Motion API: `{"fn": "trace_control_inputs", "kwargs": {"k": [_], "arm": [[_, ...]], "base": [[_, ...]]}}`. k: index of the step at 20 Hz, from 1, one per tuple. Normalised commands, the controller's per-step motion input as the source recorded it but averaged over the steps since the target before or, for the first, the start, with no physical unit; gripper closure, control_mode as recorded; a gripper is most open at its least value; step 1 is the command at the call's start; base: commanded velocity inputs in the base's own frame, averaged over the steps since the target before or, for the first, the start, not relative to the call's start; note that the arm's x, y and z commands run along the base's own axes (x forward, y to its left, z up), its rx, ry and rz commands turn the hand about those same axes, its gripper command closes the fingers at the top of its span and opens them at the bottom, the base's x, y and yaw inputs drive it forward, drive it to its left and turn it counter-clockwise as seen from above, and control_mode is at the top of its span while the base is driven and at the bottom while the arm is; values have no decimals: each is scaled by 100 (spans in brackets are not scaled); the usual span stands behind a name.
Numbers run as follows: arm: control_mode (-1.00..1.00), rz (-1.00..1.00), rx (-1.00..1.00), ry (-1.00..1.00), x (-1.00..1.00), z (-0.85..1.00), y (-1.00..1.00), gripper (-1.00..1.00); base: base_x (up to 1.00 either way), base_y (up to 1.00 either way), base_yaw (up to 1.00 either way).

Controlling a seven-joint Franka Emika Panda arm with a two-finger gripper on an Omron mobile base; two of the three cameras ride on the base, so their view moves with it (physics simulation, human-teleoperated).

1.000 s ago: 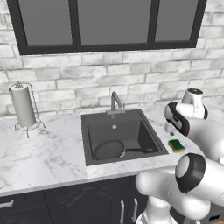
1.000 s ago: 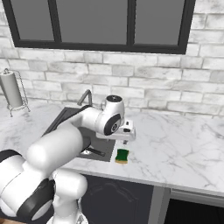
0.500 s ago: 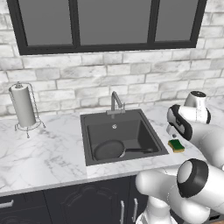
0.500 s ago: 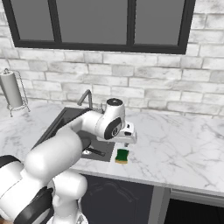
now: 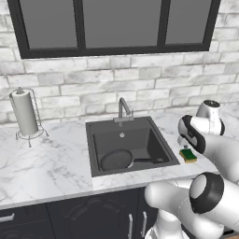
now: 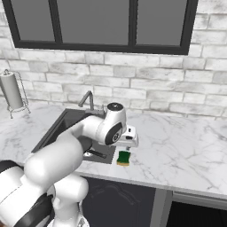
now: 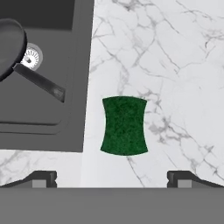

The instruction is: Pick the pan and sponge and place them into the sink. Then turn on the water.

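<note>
The dark pan (image 5: 116, 159) lies inside the sink (image 5: 95, 172), its long handle (image 7: 39, 81) pointing toward the basin's right wall. On the marble counter just right of the sink rim (image 7: 87, 87) lies the sponge (image 7: 124, 125), green face up, also seen from both sides (image 5: 188, 155) (image 6: 123, 157). My gripper (image 7: 113, 179) hangs directly above the sponge, open, with one fingertip (image 7: 41, 178) on each side of it and nothing between them. From the right base view the gripper (image 6: 126, 144) sits just over the sponge. The faucet (image 5: 123, 108) stands behind the basin; no stream runs.
A paper towel holder (image 5: 25, 114) stands on the counter far left. The round silver drain (image 7: 30, 57) shows beside the pan. White brick wall and dark window frames rise behind the counter. Bare marble (image 6: 186, 146) stretches right of the sponge.
The arm has shifted slightly right and the hand has settled a little lower over the sponge. Pan and sponge have stayed in place; the jaws remain wide.
</note>
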Motion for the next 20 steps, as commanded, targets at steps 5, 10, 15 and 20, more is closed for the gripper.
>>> {"fn": "trace_control_inputs", "kwargs": {"k": [5,10,15,20], "arm": [[-100,0,-1,-3,0,-9,0,-100],[-100,0,-2,-3,3,-8,0,-100],[-100,0,-1,-3,6,-8,0,-100],[-100,0,-1,-4,3,-6,-5,-100]], "base": [[0,0,0],[0,0,0],[0,0,0],[0,0,0]]}}
